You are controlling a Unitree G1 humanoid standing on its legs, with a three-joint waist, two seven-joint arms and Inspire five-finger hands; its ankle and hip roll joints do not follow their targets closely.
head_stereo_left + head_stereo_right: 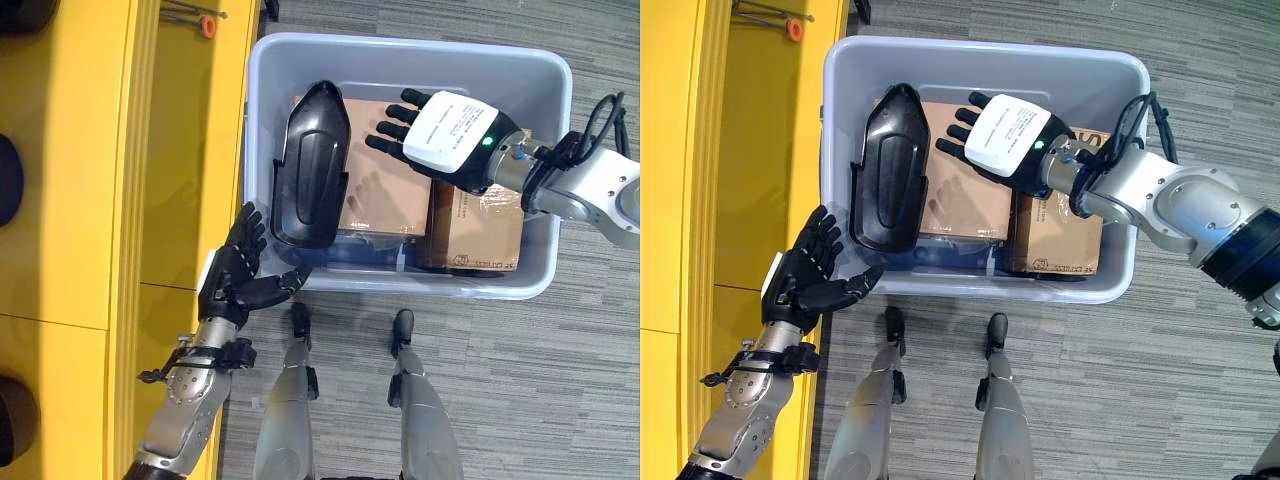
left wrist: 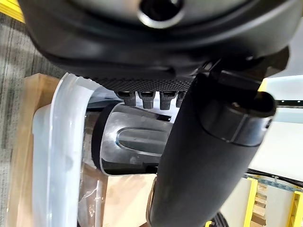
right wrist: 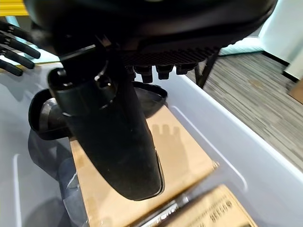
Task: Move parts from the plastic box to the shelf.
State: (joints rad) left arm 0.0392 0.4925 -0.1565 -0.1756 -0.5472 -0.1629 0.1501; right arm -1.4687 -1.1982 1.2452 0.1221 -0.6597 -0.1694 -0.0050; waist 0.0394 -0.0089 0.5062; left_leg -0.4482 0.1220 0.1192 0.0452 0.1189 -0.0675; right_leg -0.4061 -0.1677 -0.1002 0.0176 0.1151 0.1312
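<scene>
Right fingers (image 1: 385, 128): spread and straight, holding nothing, hovering over the left carton inside the box, tips pointing toward the black part.
Left fingers (image 1: 822, 232): spread wide and relaxed, palm facing sideways, empty.
Right hand (image 1: 445, 140): upper centre of the frame, above the box, white cover on its back; arm enters from the right edge.
Left hand (image 1: 238, 280): lower left of centre, just outside the box's near left corner, beside the shelf edge; thumb points toward the box wall.
Black part (image 1: 310, 165): long, glossy, shell-shaped, lying in the left end of the box, resting partly on the left carton; apart from both hands. It also shows in the left wrist view (image 2: 135, 144), past the box rim.
Box (image 1: 400, 50): pale grey-blue plastic tub, upper centre, on grey carpet.
Left carton (image 1: 385, 200): brown, wrapped in clear film, centre of the box.
Right carton (image 1: 475, 235): brown, just beside the first, under the right wrist.
Shelf (image 1: 80, 200): yellow, down the left side of the frame.
Dark pieces (image 1: 8, 180): rounded shapes at the shelf's left edge; too cut off to identify.
</scene>
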